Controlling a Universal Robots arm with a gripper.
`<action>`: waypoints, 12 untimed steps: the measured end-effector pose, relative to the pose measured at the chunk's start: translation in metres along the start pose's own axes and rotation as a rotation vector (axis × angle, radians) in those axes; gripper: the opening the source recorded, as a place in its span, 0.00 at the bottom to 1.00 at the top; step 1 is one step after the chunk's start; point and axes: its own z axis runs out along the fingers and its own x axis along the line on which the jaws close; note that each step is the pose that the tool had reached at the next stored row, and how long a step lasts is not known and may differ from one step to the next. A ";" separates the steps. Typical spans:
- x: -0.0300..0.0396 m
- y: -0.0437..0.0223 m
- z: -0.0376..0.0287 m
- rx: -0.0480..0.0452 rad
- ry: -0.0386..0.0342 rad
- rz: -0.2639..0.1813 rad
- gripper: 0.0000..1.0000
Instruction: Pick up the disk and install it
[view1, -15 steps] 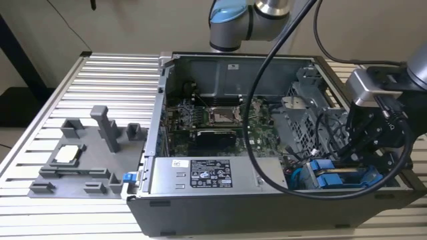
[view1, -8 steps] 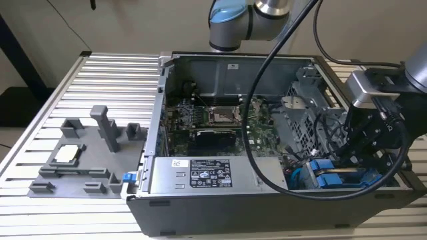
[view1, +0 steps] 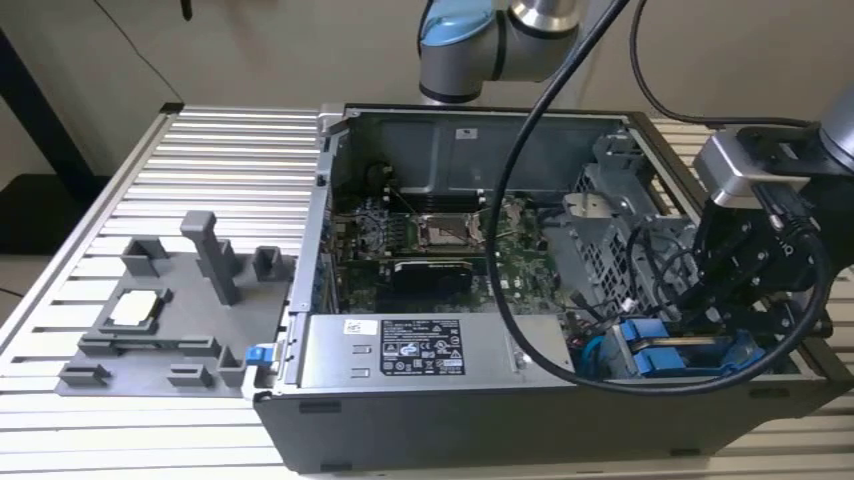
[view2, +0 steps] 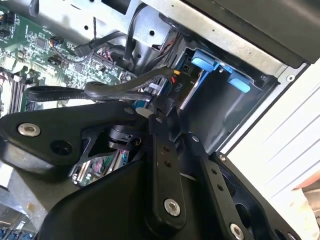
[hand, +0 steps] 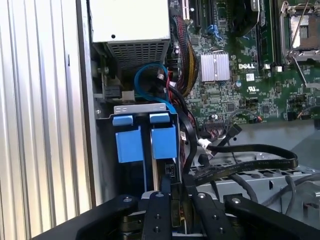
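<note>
Blue-framed disk (hand: 163, 150) is sitting in the bay (hand: 145, 108): rigid, fragile; you're over it, not gripping, gripper (hand: 172, 210) part open.

Disk (hand: 163, 142): blue-framed, standing on edge in drive bay slot; beside empty blue-latched slot (hand: 129, 145).

Matt blue plastic disk (hand: 163, 142) carrier; ribbed metal table (view1: 227, 170).
</note>
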 end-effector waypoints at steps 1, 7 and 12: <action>-0.0002 0.0001 -0.0025 0.0000 0.0000 0.000 0.24; -0.0016 0.0012 -0.0207 0.0000 0.0001 0.000 0.24; -0.0026 0.0017 -0.0316 0.0001 0.0001 0.000 0.24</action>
